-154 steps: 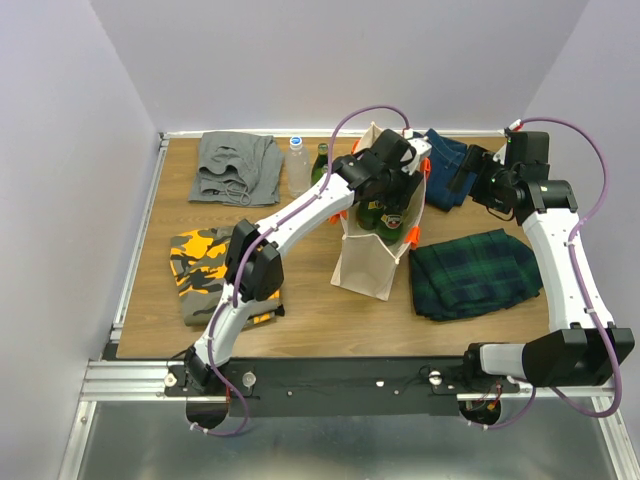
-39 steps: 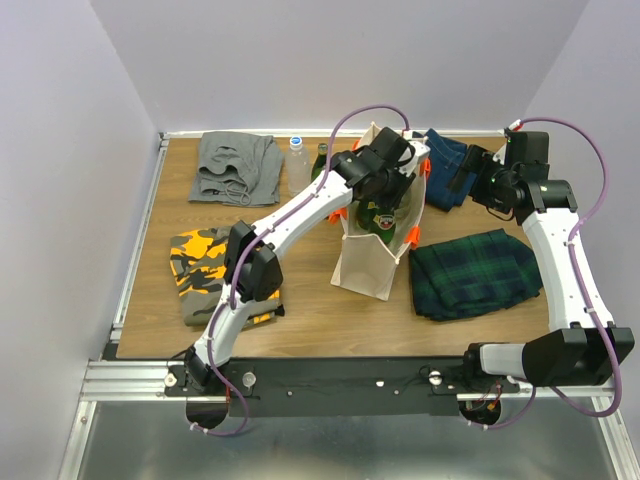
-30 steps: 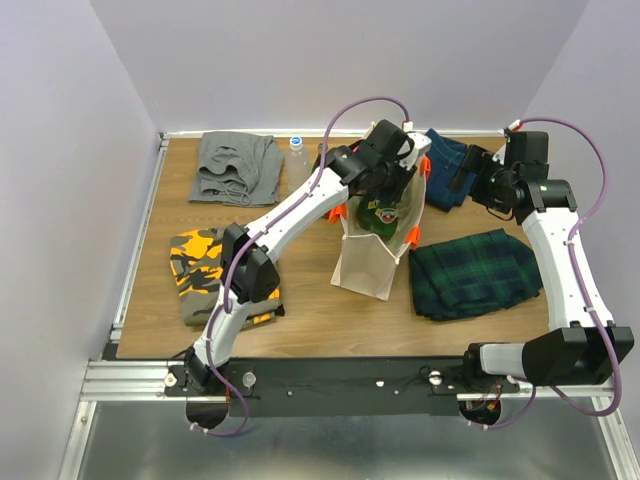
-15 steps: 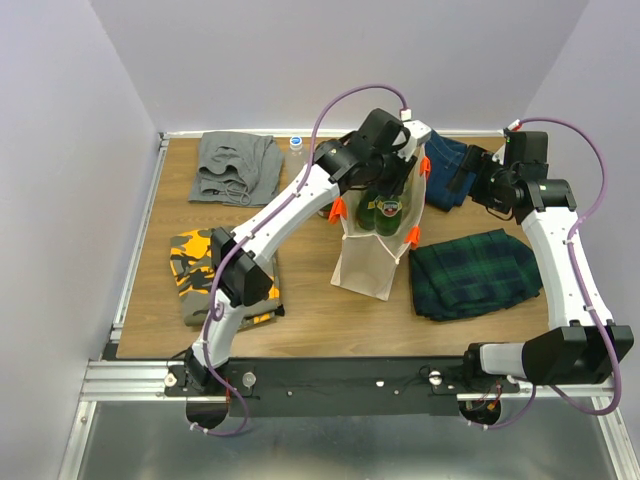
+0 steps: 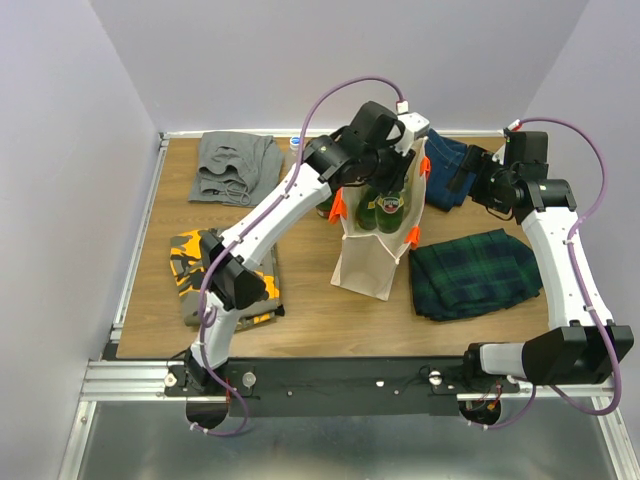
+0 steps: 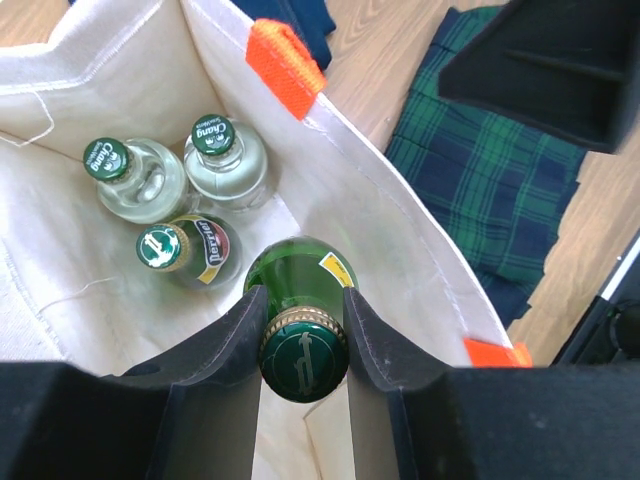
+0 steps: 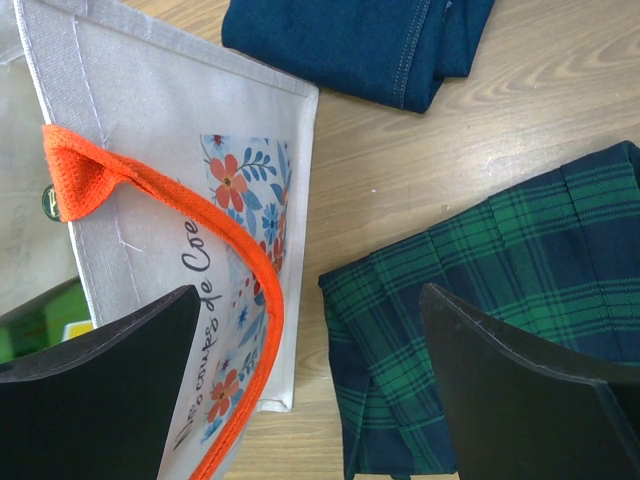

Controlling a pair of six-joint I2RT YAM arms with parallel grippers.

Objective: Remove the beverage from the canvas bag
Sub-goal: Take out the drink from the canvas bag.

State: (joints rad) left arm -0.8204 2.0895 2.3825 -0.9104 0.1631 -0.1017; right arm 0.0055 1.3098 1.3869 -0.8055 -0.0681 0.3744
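Fingers (image 6: 225,340) grip green bottle (image 6: 300,265) above three others (image 6: 190,245) in canvas bag (image 6: 385,205).

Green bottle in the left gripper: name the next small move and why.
Probably lift straight up. The left gripper is shut on the neck of the green bottle, whose body sits within the canvas bag beside three other bottles; moving sideways would likely drag the cloth.

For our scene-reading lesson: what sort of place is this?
Probably a robot testing cell: two white robot arms bolted to a black metal rail, a brown wooden table boxed in by plain lilac walls, folded clothes around a cream canvas bag.
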